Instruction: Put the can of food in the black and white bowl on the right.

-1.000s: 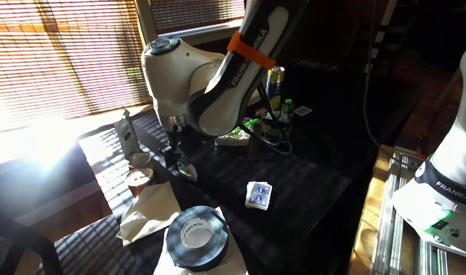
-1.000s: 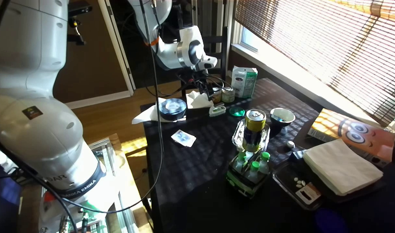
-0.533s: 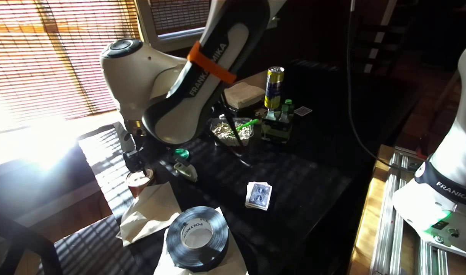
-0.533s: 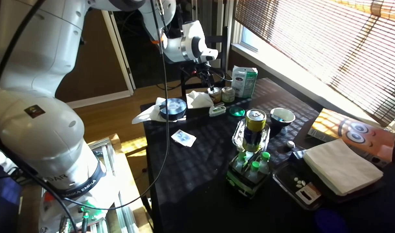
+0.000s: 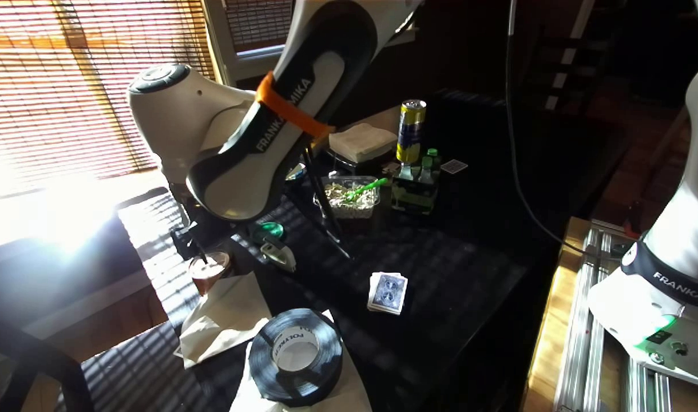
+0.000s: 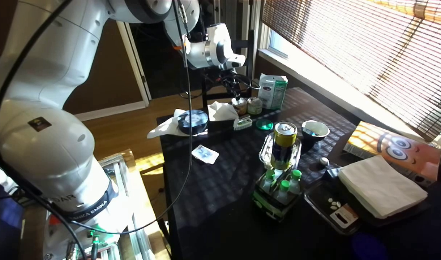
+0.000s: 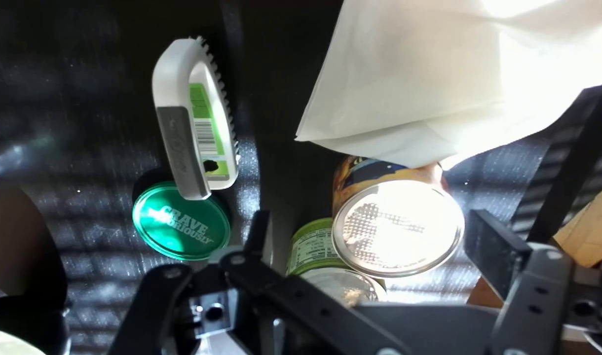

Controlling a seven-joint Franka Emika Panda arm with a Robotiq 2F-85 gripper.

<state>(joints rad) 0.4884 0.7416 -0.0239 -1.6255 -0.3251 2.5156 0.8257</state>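
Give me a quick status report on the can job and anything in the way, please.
Hand open at brown-labelled can, not gripping. Can upright, not yet in bowl. Possible snags: paper and green-labelled can close beside it.

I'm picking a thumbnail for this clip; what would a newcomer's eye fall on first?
Probably the cartoon-eyed orange box, next to the napkin stack at the right of an exterior view. In both exterior views, the yellow-and-blue can towers over the green-capped bottles. In the wrist view, the top of the food can glares white, framed by the open end effector.
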